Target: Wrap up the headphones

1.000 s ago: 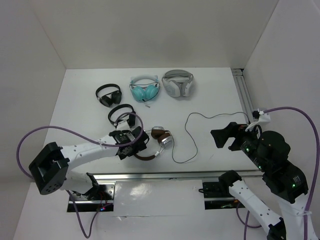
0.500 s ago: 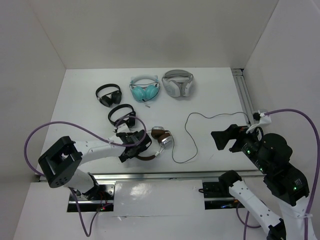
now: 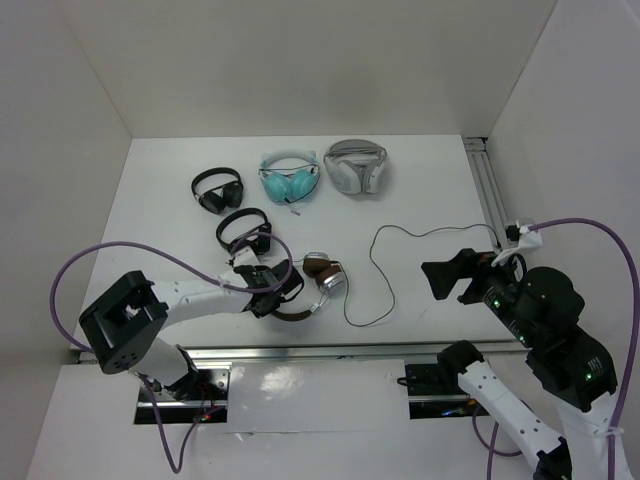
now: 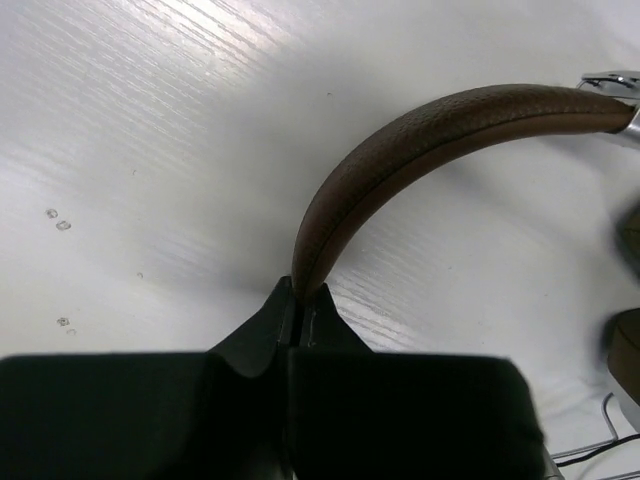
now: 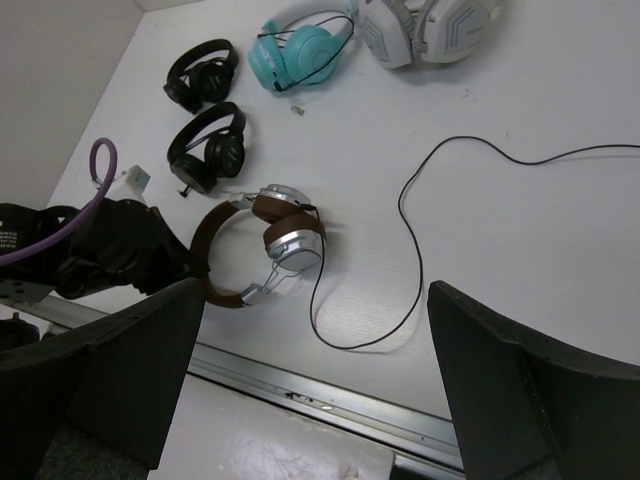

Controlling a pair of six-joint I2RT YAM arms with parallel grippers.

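Top external view shows the left arm has dropped slightly in the last second. Its left gripper (image 3: 266, 288) has settled on the near curve of the headband, and the left wrist view confirms the jaws are pinched tight on the brown band. The headphones (image 3: 322, 275) have barely shifted; they lie flat on the table (image 3: 430, 180) near its front edge, close to a black pair (image 3: 243, 230). I'd judge the grasp is only now secured and wrapping has not begun, since the cable (image 5: 401, 210) trails loose in a wide loop to the right. Further right, the right gripper (image 3: 452, 274) hangs spread wide above the table, holding nothing, unmoved.
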